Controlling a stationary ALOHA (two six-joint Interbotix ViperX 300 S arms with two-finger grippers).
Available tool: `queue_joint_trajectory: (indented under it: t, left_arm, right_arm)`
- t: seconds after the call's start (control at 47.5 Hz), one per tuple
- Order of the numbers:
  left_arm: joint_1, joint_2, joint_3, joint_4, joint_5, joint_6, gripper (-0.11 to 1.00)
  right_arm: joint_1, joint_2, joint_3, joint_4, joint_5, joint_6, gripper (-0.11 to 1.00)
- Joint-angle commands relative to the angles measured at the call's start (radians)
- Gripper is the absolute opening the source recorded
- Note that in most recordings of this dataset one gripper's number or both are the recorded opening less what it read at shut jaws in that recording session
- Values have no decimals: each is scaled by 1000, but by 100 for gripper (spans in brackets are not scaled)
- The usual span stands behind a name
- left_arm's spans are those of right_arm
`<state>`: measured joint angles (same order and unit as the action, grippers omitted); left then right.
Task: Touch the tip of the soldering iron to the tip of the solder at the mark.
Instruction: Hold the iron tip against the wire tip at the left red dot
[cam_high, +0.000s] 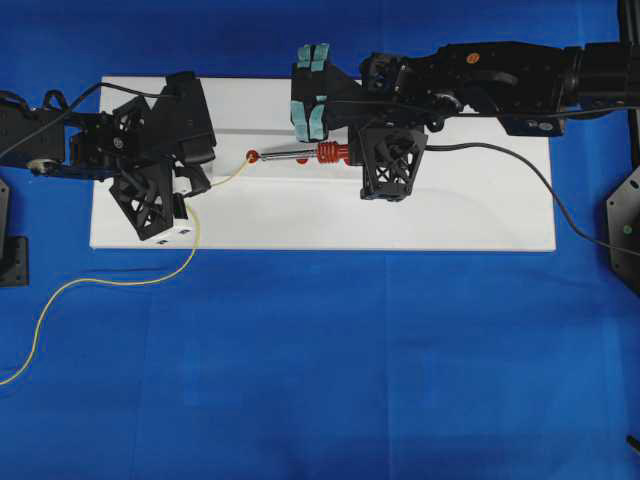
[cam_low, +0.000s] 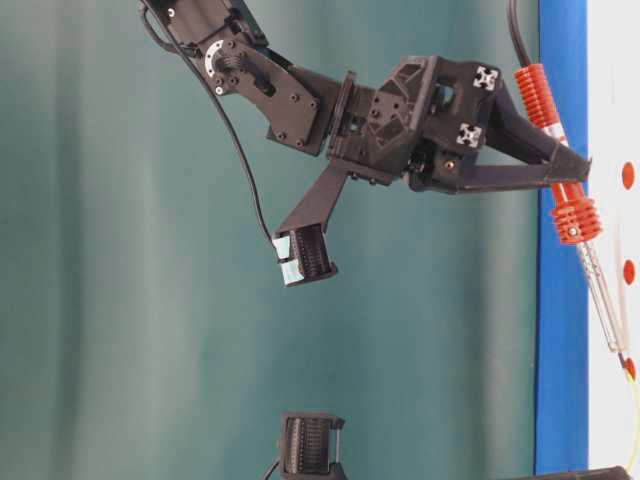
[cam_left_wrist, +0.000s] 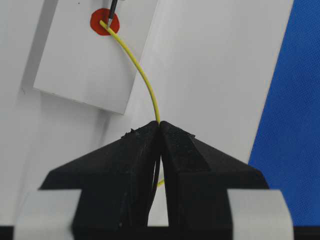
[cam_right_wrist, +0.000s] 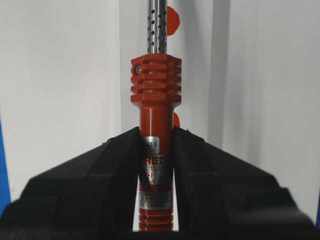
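Left wrist view: iron tip (cam_left_wrist: 109, 21) meets solder (cam_left_wrist: 142, 75) end at red mark (cam_left_wrist: 98, 26) (both grippers clamped); hold steady, press lightly.

A robot lab: blue cloth (cam_high: 320, 360) tabletop, white board (cam_high: 480, 210), teal backdrop (cam_low: 120, 250).

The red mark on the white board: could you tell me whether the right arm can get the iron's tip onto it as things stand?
Probably yes: the right gripper holds the soldering iron, whose tip already sits at the red mark beside the solder, nothing between.

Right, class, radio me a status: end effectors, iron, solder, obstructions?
Left end effector shut on solder. Right end effector shut on soldering iron. Tips meeting at red mark. Nothing obstructing.
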<state>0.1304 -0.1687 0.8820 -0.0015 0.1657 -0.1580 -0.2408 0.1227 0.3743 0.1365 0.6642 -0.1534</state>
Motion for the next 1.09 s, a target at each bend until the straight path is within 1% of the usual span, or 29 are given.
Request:
queue_joint_trajectory:
  t: [0.0, 0.421, 0.758, 1.074]
  left_arm:
    - [-2, -9, -18, 0, -2, -2, 2]
    - [0, -9, -20, 0, 5, 0, 2]
    - [0, -8, -21, 0, 5, 0, 2]
    - [-2, 0, -34, 0, 11, 0, 2]
  right_arm:
    - [-2, -14, -18, -3, 9, 2, 6]
    - [-2, -14, -21, -15, 5, 2, 6]
    - [-2, -5, -23, -43, -8, 2, 6]
    - [-3, 3, -23, -46, -12, 2, 6]
